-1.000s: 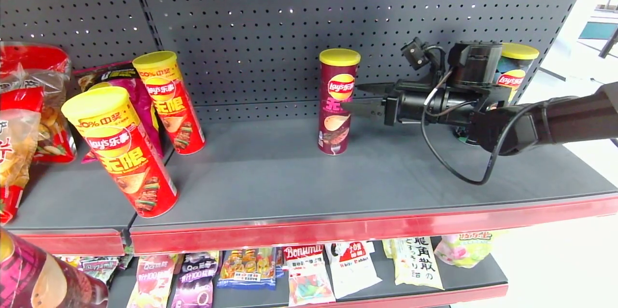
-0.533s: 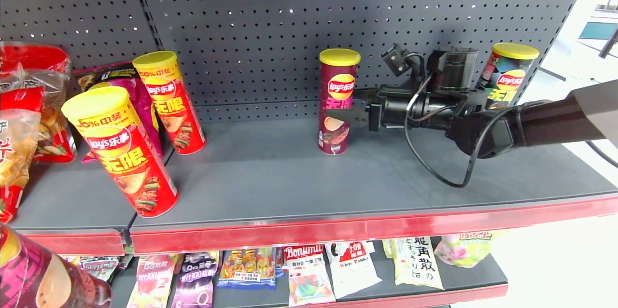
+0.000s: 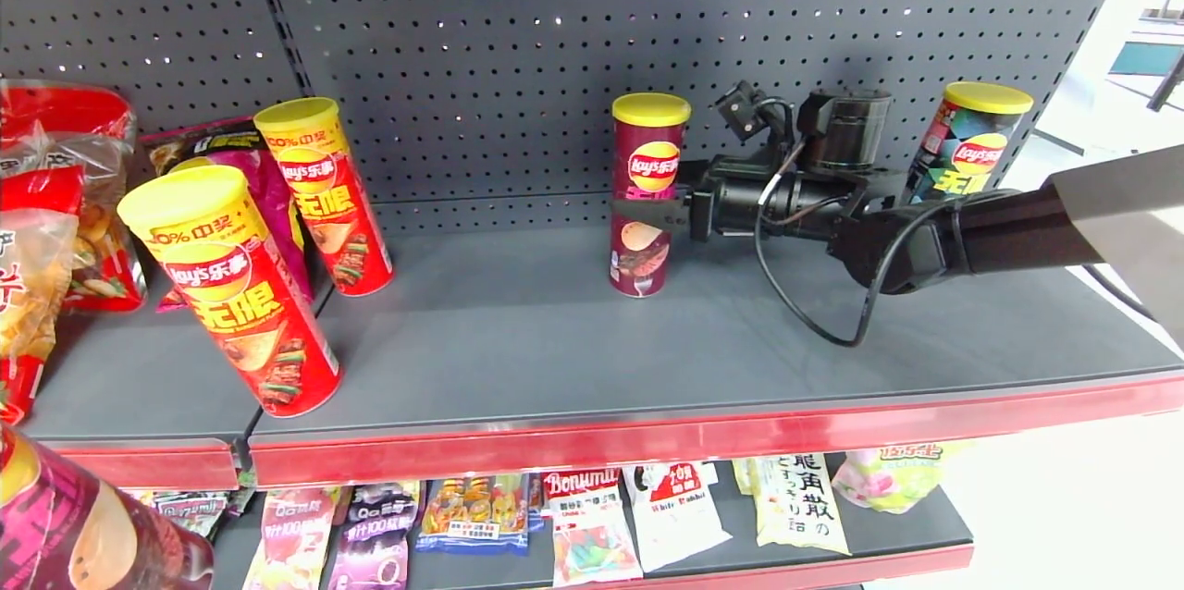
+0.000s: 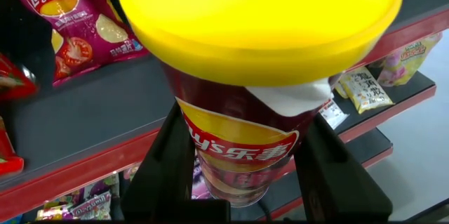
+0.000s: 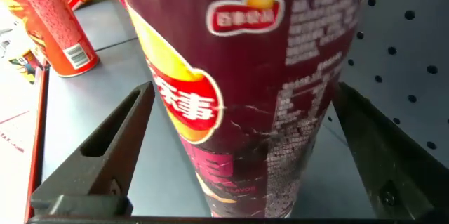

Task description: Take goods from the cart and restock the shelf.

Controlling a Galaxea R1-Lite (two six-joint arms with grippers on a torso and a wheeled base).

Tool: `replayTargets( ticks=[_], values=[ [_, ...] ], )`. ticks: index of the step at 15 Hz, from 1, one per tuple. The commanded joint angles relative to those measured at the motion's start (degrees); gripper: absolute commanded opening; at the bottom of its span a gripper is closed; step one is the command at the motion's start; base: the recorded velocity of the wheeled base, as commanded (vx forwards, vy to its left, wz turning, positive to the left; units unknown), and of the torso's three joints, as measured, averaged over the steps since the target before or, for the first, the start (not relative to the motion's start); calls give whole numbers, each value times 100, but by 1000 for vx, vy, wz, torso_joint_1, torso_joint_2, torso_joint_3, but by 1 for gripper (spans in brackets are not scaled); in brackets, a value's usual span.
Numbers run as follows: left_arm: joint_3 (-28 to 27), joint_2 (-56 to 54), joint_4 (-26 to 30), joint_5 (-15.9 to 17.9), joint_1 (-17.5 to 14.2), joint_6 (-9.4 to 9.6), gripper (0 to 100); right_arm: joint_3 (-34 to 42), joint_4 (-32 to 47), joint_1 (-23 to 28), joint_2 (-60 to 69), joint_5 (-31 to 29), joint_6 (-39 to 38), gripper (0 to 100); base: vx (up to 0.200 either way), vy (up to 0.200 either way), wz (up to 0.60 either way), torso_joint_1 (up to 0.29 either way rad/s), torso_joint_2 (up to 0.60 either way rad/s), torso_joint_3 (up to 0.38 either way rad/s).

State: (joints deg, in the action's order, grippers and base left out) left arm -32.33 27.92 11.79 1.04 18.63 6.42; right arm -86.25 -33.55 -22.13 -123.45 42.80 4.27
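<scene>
Head view: we see the maroon can (image 3: pixel 651 141) upright near the back edge of the shelf (image 3: pixel 555 340), the right gripper (image 3: pixel 659 203) spread wide around it without contact, starting to close to grasp it, while the left gripper (image 4: pixel 245 175) clamps a second can (image 4: pixel 238 147) awaiting placement.
</scene>
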Motion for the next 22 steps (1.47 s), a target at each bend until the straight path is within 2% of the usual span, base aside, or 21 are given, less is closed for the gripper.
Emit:
replayTargets(
  ticks=[1,6,10,12,14,18,22],
  values=[
    [-1,21,-1,2,1,-1,0,-15,-3,-2,-12,0,-5,0,0,0,0,0,0,0],
    [-37,56,-1,2,-8,-1,0,99,-29,-134,102,-158,13,0,0,0,0,0,0,0],
    [-37,56,-1,-7,1,8,0,1057,-64,-547,1008,-1204,13,0,0,0,0,0,0,0],
    [-45,56,-1,-7,1,34,0,1435,-82,-688,1377,-1283,13,0,0,0,0,0,0,0],
    [-63,56,-19,2,1,69,0,1892,-152,-872,1746,-1749,22,0,0,0,0,0,0,0],
    [-54,91,-159,2,1,69,0,2789,-961,-987,2018,-1846,92,0,0,0,0,0,0,0],
    [-54,91,-159,11,1,69,0,3061,-987,-1066,2115,-1898,162,0,0,0,0,0,0,0]
  ],
)
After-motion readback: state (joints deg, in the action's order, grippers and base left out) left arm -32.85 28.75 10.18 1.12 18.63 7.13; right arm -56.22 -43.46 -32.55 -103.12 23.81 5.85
